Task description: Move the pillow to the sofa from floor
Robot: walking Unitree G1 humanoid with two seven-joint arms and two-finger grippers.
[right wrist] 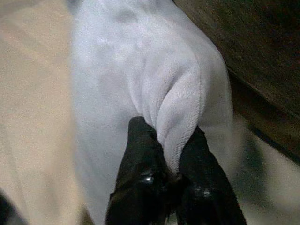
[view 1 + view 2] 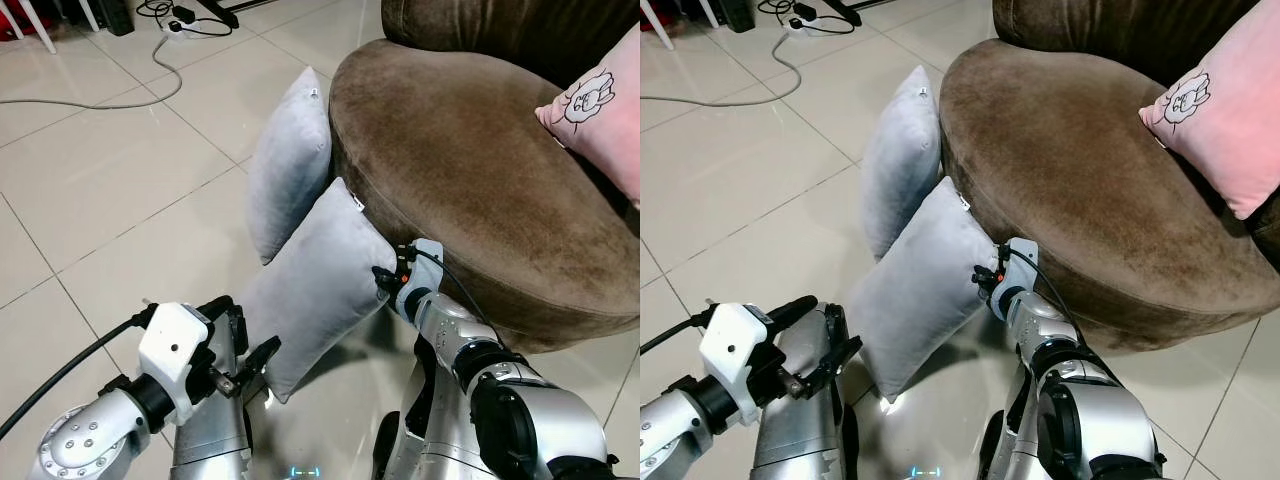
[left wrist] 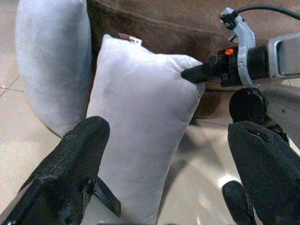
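Note:
Two grey pillows lean against the brown sofa [image 2: 470, 140] on the tiled floor. The nearer grey pillow [image 2: 315, 285] tilts with its lower corner near the floor. My right gripper [image 1: 171, 154] is shut on a fold of this pillow's right edge, seen also as the right gripper [image 2: 385, 275] pressed against the pillow beside the sofa's base. My left gripper [image 2: 240, 375] stands open at the pillow's lower left corner, its fingers [image 3: 70, 168] spread on either side of the fabric without pinching it. The second grey pillow [image 2: 290, 165] stands upright behind.
A pink cushion [image 2: 1220, 125] with a drawn figure lies on the sofa's right side. A grey cable [image 2: 110, 100] and a power strip [image 2: 185, 20] lie on the floor at the far left. Open tiles stretch to the left of the pillows.

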